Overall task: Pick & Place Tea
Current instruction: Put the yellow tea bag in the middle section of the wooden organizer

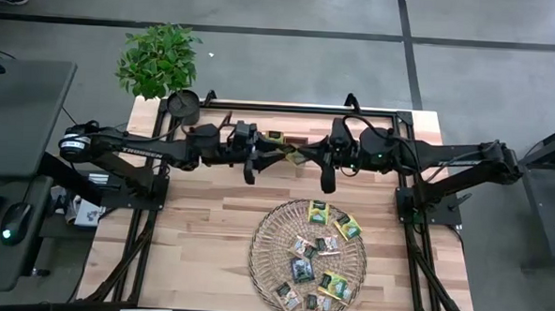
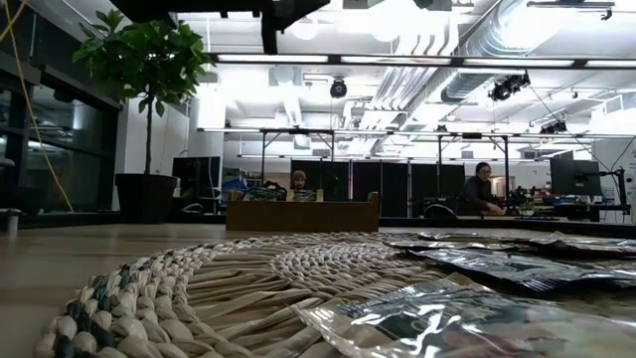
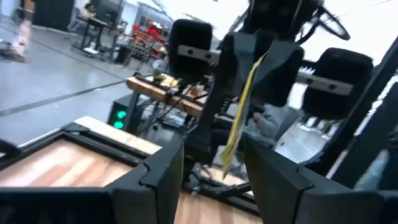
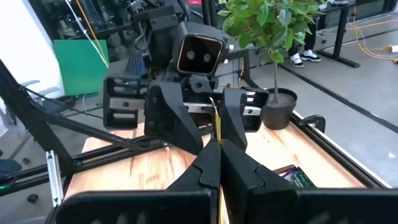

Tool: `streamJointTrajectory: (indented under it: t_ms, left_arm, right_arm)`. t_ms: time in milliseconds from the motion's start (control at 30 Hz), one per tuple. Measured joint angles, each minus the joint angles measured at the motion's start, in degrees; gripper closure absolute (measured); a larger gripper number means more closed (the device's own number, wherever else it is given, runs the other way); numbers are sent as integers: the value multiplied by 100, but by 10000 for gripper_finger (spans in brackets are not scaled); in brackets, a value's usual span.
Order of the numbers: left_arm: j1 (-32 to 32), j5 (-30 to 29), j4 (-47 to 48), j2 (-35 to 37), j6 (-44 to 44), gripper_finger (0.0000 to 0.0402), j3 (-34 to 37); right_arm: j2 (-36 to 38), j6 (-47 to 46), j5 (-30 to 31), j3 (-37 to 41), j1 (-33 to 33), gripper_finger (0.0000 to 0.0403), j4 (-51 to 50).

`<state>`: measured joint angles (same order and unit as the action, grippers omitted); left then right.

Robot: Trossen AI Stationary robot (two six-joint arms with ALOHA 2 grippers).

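Note:
A yellow tea sachet (image 3: 238, 112) hangs in the air over the far middle of the table, with my right gripper (image 4: 217, 149) shut on it. My left gripper (image 3: 211, 155) faces it from the table's left, open. Its two fingers (image 4: 169, 118) stand on either side of the sachet without touching it. In the high view both grippers meet nose to nose, left gripper (image 1: 279, 154) against right gripper (image 1: 307, 159). Several more tea sachets (image 1: 322, 253) lie flat on the round woven tray (image 1: 266, 239) at the near middle. My right gripper pinches the yellow sachet between its two shut fingers. The sachet's free edge (image 4: 216, 124) sticks out past the fingertips toward the left gripper. The fingers come about level from the table's right. The sachet stands on edge, slightly tilted, clear of the table.
A low wooden box (image 2: 303, 214) stands at the far middle, behind the grippers. A dark green sachet (image 4: 295, 177) lies below them. A potted plant (image 1: 160, 61) is at the far left corner. Black frame rails (image 1: 402, 194) run along both sides.

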<state>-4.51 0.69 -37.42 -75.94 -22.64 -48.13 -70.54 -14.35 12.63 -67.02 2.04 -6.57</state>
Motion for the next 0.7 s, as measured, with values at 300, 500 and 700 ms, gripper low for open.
streamJointTrajectory:
  t_ms: [300, 500, 700]
  left_arm:
    - [2, 85, -36, -2, -141, 258, -1]
    - [2, 186, -32, -2, -202, 345, -1]
    - [2, 195, -12, -2, -179, 391, -1]
  right_arm:
    - [0, -13, -38, 0, 0, 403, -2]
    - [-2, 1, -54, 0, 0, 403, -3]
    - [-2, -8, -75, 0, 0, 403, -88]
